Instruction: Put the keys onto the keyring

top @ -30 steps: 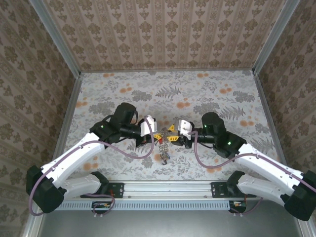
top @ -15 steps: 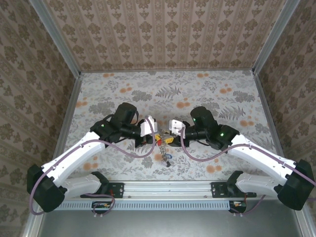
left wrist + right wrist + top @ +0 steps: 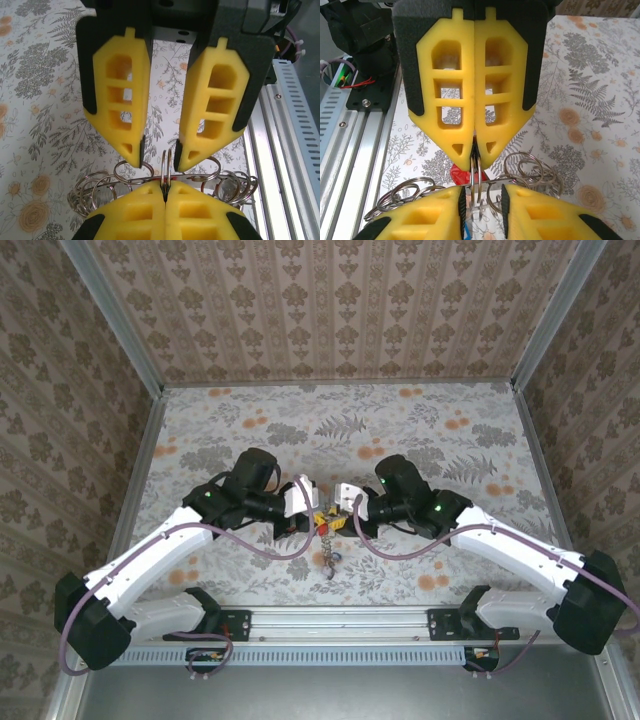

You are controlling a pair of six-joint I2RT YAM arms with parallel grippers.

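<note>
Floral table takes up most of the top view, with the left arm and right arm reaching in to meet nose to nose near the front middle. The left gripper is clamped tight, yellow pads flush together, pinching one thin ring of the keyring right at the tips. The right gripper is spread apart, and that pinched ring stands upright in its gap; can't tell if either pad touches it. The other linked silvery rings drape out to both sides. The keys sit at the chain's end, just toward the bases, and a red head peeks out behind the rings.
</note>
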